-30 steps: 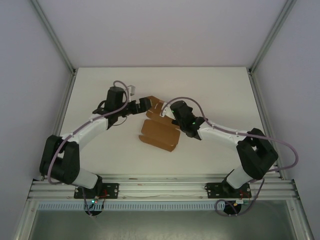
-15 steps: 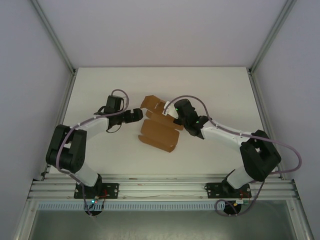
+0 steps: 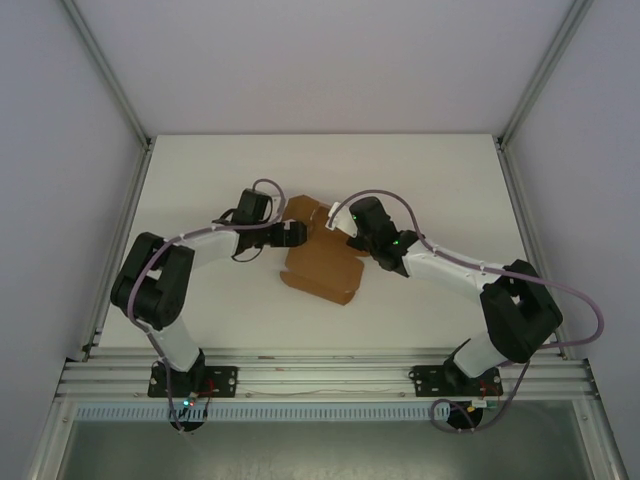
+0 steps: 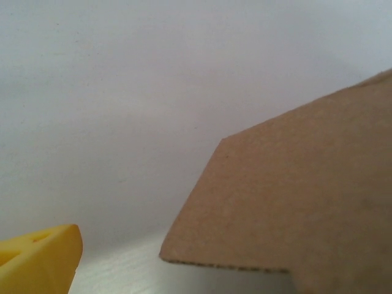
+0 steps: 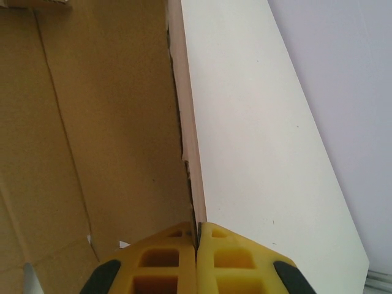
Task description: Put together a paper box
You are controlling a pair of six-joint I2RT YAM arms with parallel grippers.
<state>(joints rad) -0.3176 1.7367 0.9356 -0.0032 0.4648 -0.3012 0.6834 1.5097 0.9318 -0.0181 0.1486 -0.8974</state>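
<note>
The paper box (image 3: 320,268) is a brown cardboard sheet lying mostly flat in mid table, with its far flaps raised. At its far right my right gripper (image 3: 338,226) is shut on the edge of an upright flap (image 5: 184,122); in the right wrist view the yellow fingertips (image 5: 197,236) pinch that thin edge. My left gripper (image 3: 296,236) sits low at the sheet's far left edge, open. In the left wrist view one yellow finger (image 4: 37,260) shows at the bottom left. A cardboard flap (image 4: 294,208) stands close in front, to the right of that finger.
The white table (image 3: 200,300) is fenced by aluminium posts and pale walls on three sides. A metal rail (image 3: 320,365) carrying both arm bases runs along the near edge.
My left gripper has pulled back and down from the far flap, then moved right to the sheet's left edge. The right gripper has kept its hold and shifted only slightly.
</note>
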